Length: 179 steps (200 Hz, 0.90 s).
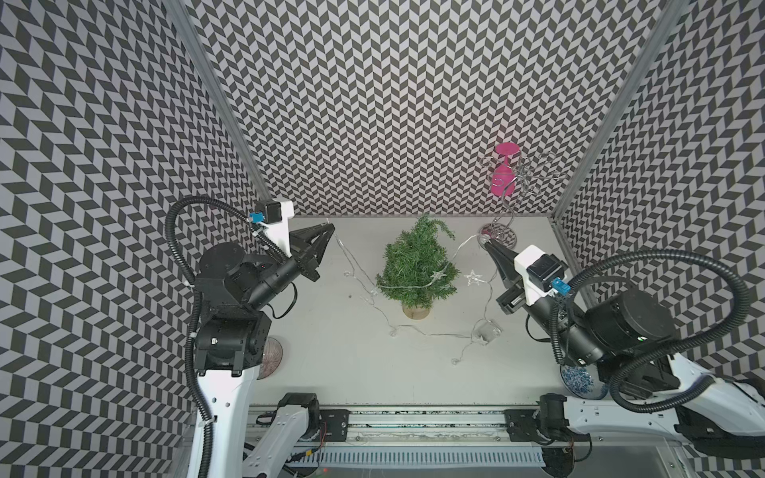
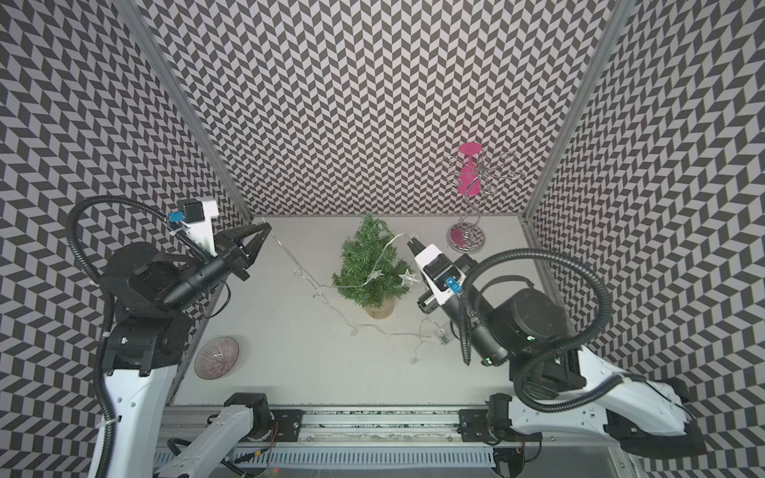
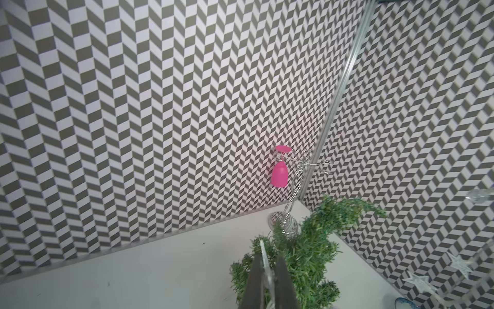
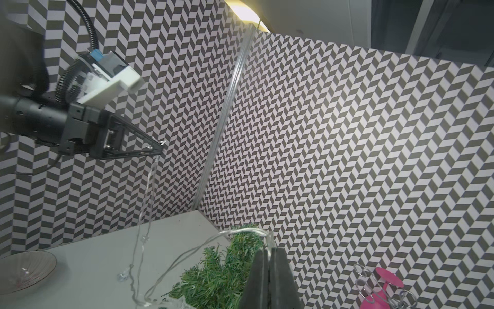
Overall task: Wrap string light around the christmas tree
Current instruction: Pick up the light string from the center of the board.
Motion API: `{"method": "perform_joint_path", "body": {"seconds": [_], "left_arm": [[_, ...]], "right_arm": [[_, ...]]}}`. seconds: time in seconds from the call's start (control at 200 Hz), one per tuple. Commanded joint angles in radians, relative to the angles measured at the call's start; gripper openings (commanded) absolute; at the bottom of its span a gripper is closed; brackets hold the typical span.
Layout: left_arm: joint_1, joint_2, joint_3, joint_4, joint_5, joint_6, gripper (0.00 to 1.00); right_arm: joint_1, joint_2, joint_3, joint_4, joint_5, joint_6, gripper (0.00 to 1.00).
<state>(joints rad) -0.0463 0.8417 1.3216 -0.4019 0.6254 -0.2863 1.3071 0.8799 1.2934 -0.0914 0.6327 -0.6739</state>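
Note:
The small green christmas tree (image 1: 414, 265) (image 2: 368, 265) stands on its tan wooden base (image 1: 417, 309) mid-table. The string light (image 1: 359, 271) is a thin pale wire with clear star-shaped bulbs (image 1: 472, 276). It crosses the tree's lower front and trails over the table to the clear battery box (image 1: 486, 331). My left gripper (image 1: 330, 226) (image 3: 268, 256) hovers left of the tree, shut on the wire, which hangs from it to the table. Right of the treetop, my right gripper (image 1: 486, 244) (image 4: 270, 250) is shut on the wire (image 4: 187, 248) leading into the branches.
A silver wire stand (image 1: 499, 236) with a pink glass (image 1: 503, 174) hanging on it stands at the back right. A glass bowl (image 2: 217, 357) lies front left by the left arm. A blue patterned plate (image 1: 579, 380) sits under the right arm. Chevron walls enclose three sides.

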Motion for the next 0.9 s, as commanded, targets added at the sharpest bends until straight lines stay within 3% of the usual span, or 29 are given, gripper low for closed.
{"method": "perform_joint_path", "body": {"seconds": [0.0,0.185,0.315,0.395,0.561,0.741,0.891], "left_arm": [[-0.02,-0.008,0.065,0.075,0.052,-0.101,0.03],[-0.073,-0.026,0.032,0.258,0.107,-0.299,0.0],[-0.158,0.004,0.041,0.327,0.08,-0.348,0.0],[-0.274,0.042,0.058,0.338,0.003,-0.326,0.0],[-0.566,0.182,0.141,0.286,-0.196,-0.162,0.0],[-0.592,0.257,0.19,0.367,-0.193,-0.187,0.0],[-0.675,0.359,0.329,0.327,-0.201,-0.152,0.0]], "right_arm": [[0.003,-0.019,0.014,0.096,0.04,-0.124,0.03],[0.001,-0.041,0.012,0.222,0.076,-0.271,0.03],[0.003,-0.048,0.029,0.288,0.096,-0.345,0.03],[0.0,-0.048,0.043,0.308,0.109,-0.38,0.03],[-0.003,-0.029,0.054,0.4,0.121,-0.463,0.02],[-0.072,0.061,0.175,0.313,0.126,-0.469,0.03],[-0.231,0.11,0.271,0.23,0.002,-0.357,0.03]]}}
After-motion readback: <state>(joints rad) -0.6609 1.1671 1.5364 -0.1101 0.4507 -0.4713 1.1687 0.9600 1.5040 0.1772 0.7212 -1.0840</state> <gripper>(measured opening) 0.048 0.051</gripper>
